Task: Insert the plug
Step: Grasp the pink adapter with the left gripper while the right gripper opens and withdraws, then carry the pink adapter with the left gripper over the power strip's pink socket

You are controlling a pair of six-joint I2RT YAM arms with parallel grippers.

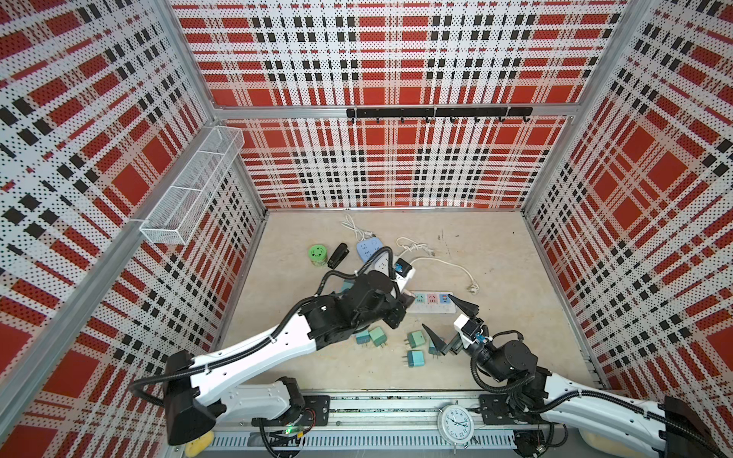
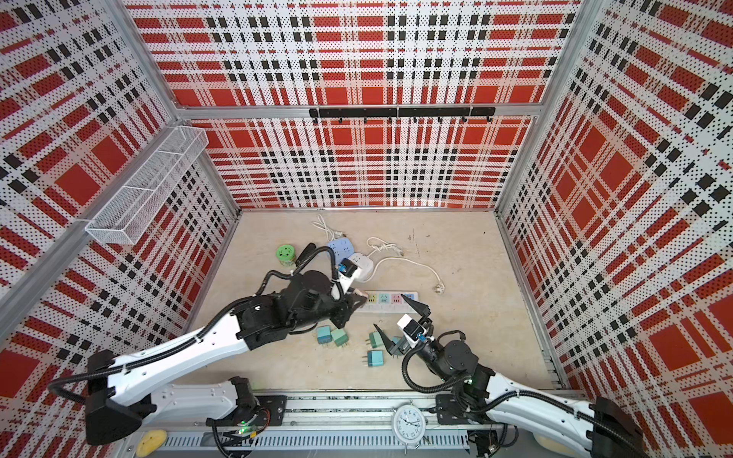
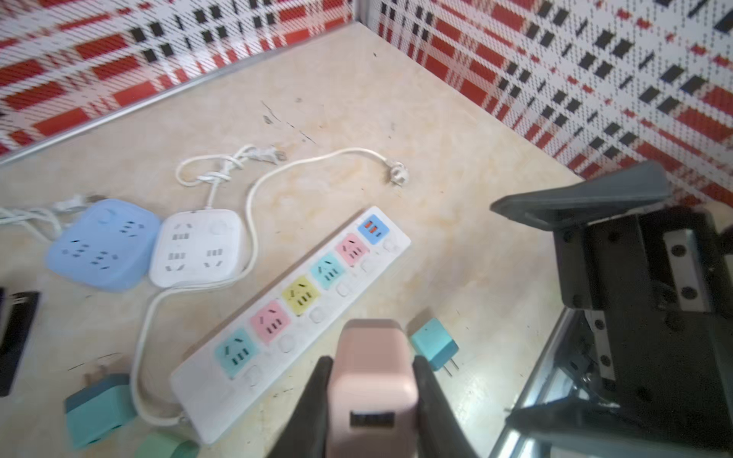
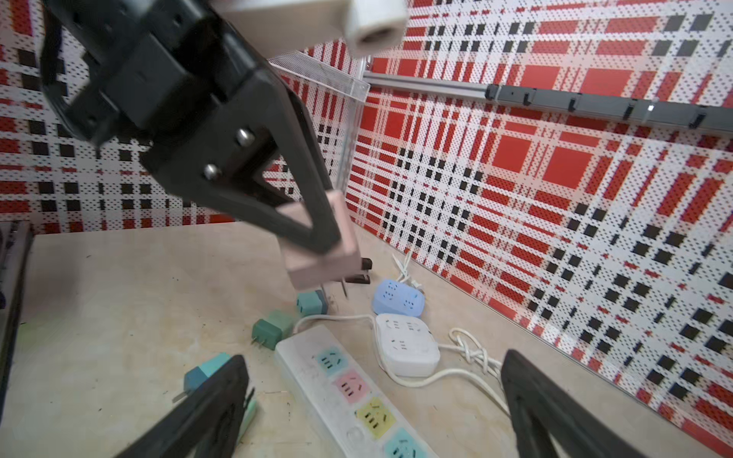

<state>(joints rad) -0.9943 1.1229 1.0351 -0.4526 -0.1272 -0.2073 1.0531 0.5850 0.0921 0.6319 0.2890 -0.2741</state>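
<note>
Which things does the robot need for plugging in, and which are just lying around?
Needed: square pink plug, left gripper holding it, long white power strip with coloured sockets.
Lying about: blue socket cube, white socket cube, teal plugs, round green object, black stapler, white alarm clock.

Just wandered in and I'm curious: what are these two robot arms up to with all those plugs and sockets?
The left gripper grips a pink plug, prongs down, in the air near one end of the white power strip. None of its sockets is filled yet. The right gripper hangs wide open and empty beside the strip. Teal plugs lie loose nearby.
</note>
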